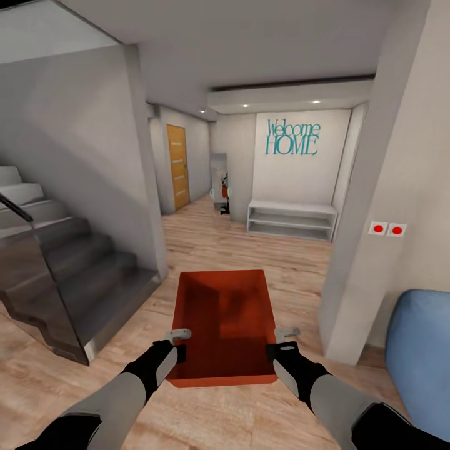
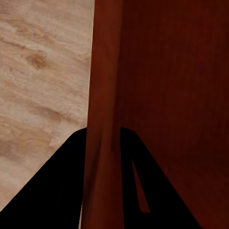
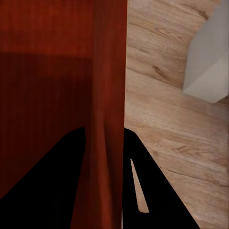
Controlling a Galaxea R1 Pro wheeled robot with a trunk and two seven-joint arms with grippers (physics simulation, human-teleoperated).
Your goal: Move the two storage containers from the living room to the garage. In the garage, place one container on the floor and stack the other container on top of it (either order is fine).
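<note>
One orange-red storage container (image 1: 225, 325) hangs level in front of me above the light wood-plank floor, open side up and empty. My left gripper (image 1: 179, 342) is shut on its left wall and my right gripper (image 1: 279, 340) on its right wall. In the left wrist view the thin red wall (image 2: 102, 95) runs between the black fingers of the left gripper (image 2: 101, 140). The right wrist view shows the same hold, with the wall (image 3: 109, 95) pinched in the right gripper (image 3: 105, 138). The garage is out of view.
A grey staircase (image 1: 69, 269) with a glass rail rises at the left beside a wall end (image 1: 149, 200). Ahead are a hallway, a white bench shelf (image 1: 291, 220), a "Welcome HOME" sign and an orange door (image 1: 177, 165). A wall corner (image 1: 359, 262) and blue sofa (image 1: 420, 350) stand at the right.
</note>
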